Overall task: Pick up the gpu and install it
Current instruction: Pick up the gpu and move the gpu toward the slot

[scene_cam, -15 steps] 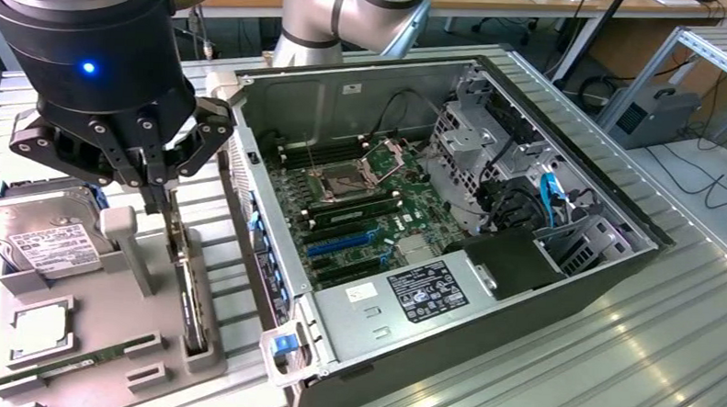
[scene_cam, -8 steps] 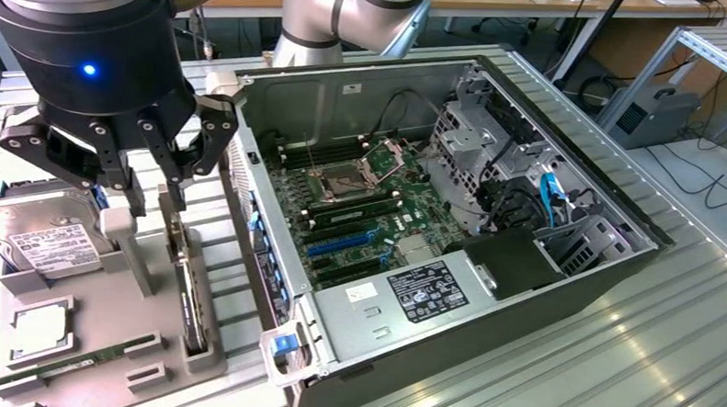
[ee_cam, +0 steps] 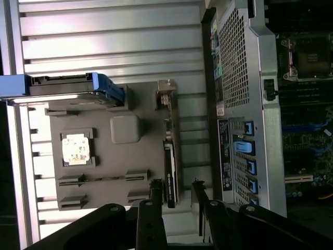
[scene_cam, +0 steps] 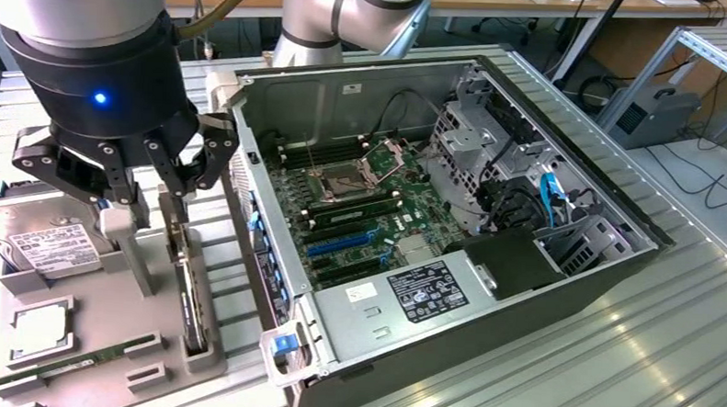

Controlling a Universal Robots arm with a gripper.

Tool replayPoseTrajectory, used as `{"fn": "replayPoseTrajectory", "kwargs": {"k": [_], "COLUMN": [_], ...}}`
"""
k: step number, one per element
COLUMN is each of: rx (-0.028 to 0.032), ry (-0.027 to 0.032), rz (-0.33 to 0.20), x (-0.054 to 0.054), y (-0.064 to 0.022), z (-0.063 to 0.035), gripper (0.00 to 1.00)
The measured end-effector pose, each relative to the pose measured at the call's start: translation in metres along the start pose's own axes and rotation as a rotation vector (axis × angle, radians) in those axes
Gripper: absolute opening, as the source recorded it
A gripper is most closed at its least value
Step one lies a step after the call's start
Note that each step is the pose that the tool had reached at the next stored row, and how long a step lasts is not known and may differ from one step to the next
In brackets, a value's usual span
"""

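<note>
Dark gpu (ee_cam: 170,161) edgewise (gripper (ee_cam: 176,184) astride), alongside case (ee_cam: 239,78)

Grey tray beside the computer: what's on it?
A hard drive, a processor chip, a memory stick and the gpu standing on edge. The end effector hides part of the gpu.

The exterior view looks down at a slant from high up, with my wrist large and near at the exterior view's left and the open computer case (scene_cam: 459,263) beyond. My wrist view faces straight down past my claw (ee_cam: 177,187) at the surface (ee_cam: 104,36), closer in. Both share the grey holder (scene_cam: 101,325) and the case's slotted side.
</note>
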State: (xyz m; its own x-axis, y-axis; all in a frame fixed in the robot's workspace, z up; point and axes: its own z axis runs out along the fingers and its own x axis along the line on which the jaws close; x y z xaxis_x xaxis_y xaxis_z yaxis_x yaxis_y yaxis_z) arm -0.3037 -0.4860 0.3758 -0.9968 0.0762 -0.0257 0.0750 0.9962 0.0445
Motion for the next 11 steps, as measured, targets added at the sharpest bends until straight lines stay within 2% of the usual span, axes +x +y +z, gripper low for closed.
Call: {"fn": "replayPoseTrajectory", "kwargs": {"k": [3,11], "rx": [-0.0001,0.0000], "ry": [-0.0001,0.0000], "rz": [0.000,0.000], "x": [0.000,0.001], "y": [-0.0005,-0.0012], "z": [0.0102,0.0266], "gripper": [0.36,0.36]}}
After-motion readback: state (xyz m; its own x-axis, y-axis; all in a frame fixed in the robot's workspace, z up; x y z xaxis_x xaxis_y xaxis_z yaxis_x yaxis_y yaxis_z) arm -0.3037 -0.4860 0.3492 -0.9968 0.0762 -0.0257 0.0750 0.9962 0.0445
